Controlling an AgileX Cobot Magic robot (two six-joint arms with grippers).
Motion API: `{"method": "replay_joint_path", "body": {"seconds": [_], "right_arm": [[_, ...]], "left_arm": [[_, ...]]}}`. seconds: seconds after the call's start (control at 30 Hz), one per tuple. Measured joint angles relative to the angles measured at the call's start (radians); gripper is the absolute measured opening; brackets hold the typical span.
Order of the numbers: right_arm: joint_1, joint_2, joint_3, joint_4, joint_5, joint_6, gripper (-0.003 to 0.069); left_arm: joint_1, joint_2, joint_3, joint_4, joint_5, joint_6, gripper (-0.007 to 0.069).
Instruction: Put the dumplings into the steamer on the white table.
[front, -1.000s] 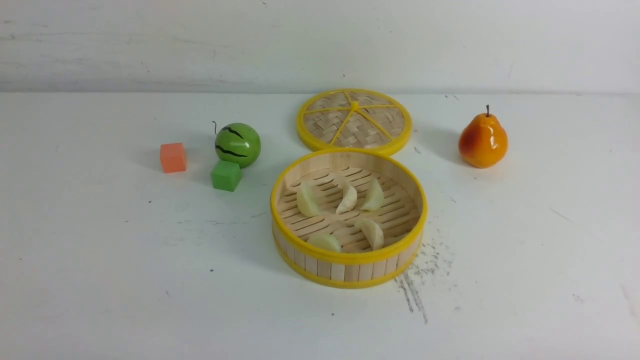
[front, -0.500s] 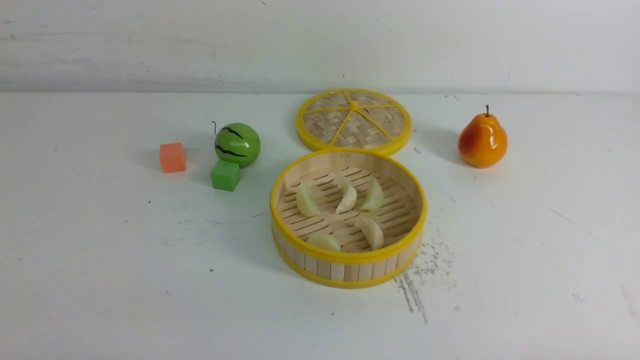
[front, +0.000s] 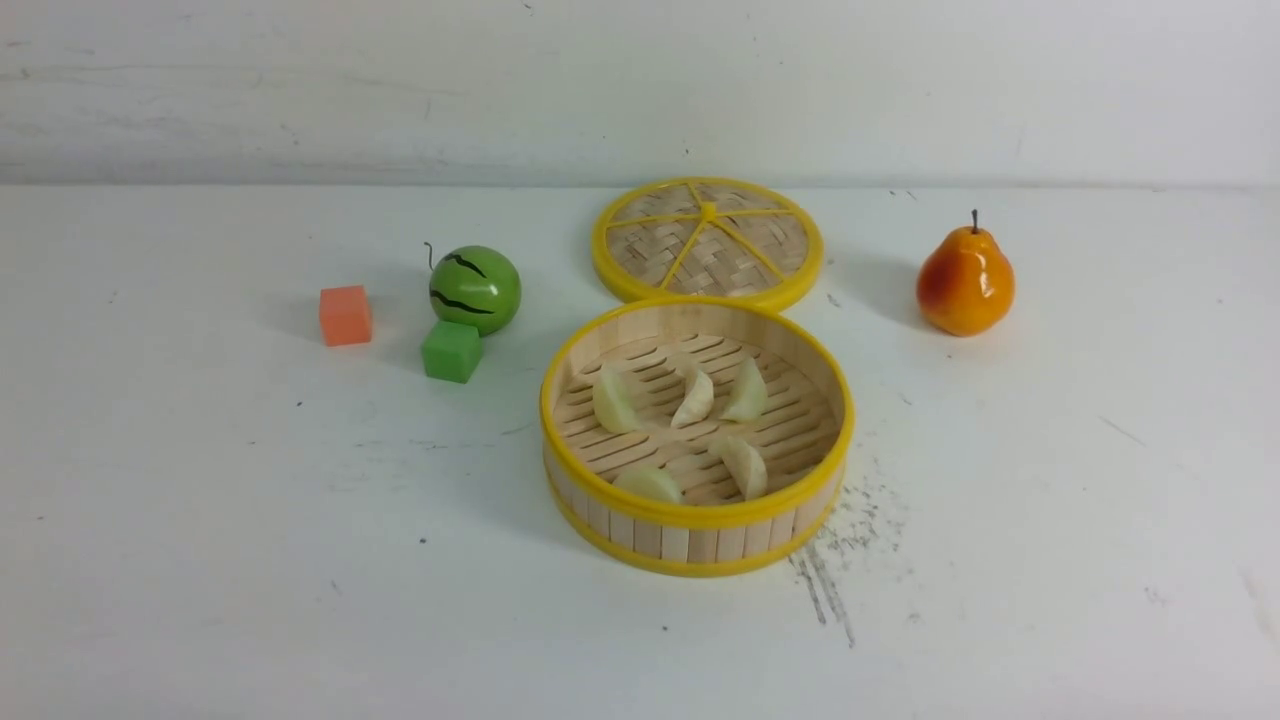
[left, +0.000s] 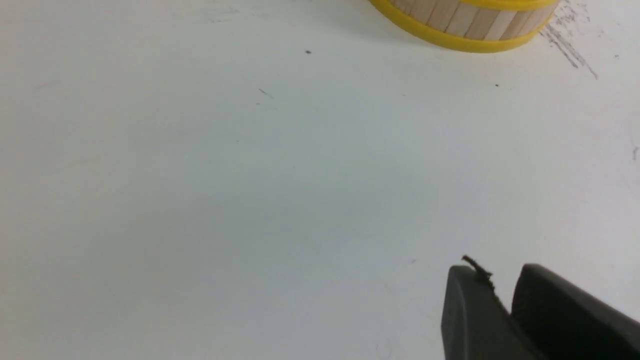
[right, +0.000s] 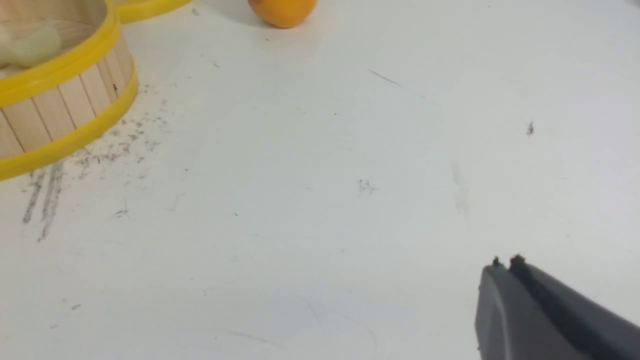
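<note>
The steamer (front: 700, 530) stands in the middle of the white table (front: 200, 560). Several pale dumplings (front: 617, 400) lie on its slatted floor. Neither gripper shows in the front view. In the left wrist view my left gripper (left: 500, 274) hovers over bare table, well short of the steamer's wall (left: 465, 20). Its fingers stand a narrow gap apart with nothing between them. In the right wrist view my right gripper (right: 505, 262) is shut and empty, away from the steamer (right: 60, 110), where one dumpling (right: 30, 42) shows inside the rim.
The woven yellow-rimmed lid (front: 708, 242) lies flat just behind the steamer. A green melon ball (front: 476, 289), a green cube (front: 452, 351) and an orange cube (front: 346, 315) sit to the left. An orange pear (front: 966, 278) stands at the right. Dark scuff marks (front: 830, 590) run beside the steamer.
</note>
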Motion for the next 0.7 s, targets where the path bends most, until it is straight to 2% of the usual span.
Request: {"method": "replay_joint_path", "body": {"seconds": [0.1, 0.2, 0.27, 0.37, 0.4, 0.47, 0.57, 0.7], "right_arm": [[0.000, 0.000, 0.000, 0.000, 0.000, 0.000, -0.0004], [0.000, 0.000, 0.000, 0.001, 0.000, 0.000, -0.0002], [0.000, 0.000, 0.000, 0.001, 0.000, 0.000, 0.0000], [0.000, 0.000, 0.000, 0.001, 0.000, 0.000, 0.0002], [0.000, 0.000, 0.000, 0.001, 0.000, 0.000, 0.0002], [0.000, 0.000, 0.000, 0.001, 0.000, 0.000, 0.0005], [0.000, 0.000, 0.000, 0.001, 0.000, 0.001, 0.0008], [0.000, 0.000, 0.000, 0.001, 0.000, 0.001, 0.0011]], "left_arm": [[0.001, 0.000, 0.012, -0.012, -0.074, -0.056, 0.0115], [0.035, -0.016, 0.050, 0.006, -0.223, -0.102, 0.0044], [0.139, -0.065, 0.141, 0.027, -0.387, -0.116, -0.0014], [0.299, -0.162, 0.291, 0.019, -0.605, -0.117, -0.0015], [0.322, -0.182, 0.311, 0.014, -0.629, -0.114, -0.0015], [0.449, -0.262, 0.423, -0.032, -0.748, -0.094, -0.0015], [0.563, -0.298, 0.515, -0.069, -0.799, -0.080, -0.0015], [0.609, -0.300, 0.552, -0.064, -0.753, -0.034, -0.0015]]}}
